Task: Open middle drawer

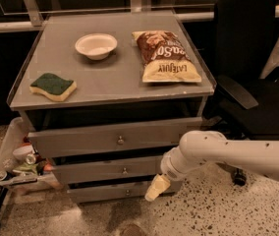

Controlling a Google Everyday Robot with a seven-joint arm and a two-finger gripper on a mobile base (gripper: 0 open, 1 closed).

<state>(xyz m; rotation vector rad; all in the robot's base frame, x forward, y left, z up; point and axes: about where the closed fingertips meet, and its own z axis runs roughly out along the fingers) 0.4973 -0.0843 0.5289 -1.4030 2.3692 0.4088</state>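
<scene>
Claw (157,187) seen low at the right end of the drawer stack, right of the knobs; its state cannot be told.
At far left a cluttered side tray (9,180) is in full view, contents hard to make out. On the counter (115,82) a green-and-yellow sponge (52,86), a white bowl (96,45) and a chip bag (165,56) marked "LATEJULY" are laid. The middle drawer (95,172) is found between the top drawer (80,141) and bottom drawer (105,192), its knob (125,170) uncovered, its right end hidden by the white arm (228,151). A black office chair (247,58) is parked at right.
</scene>
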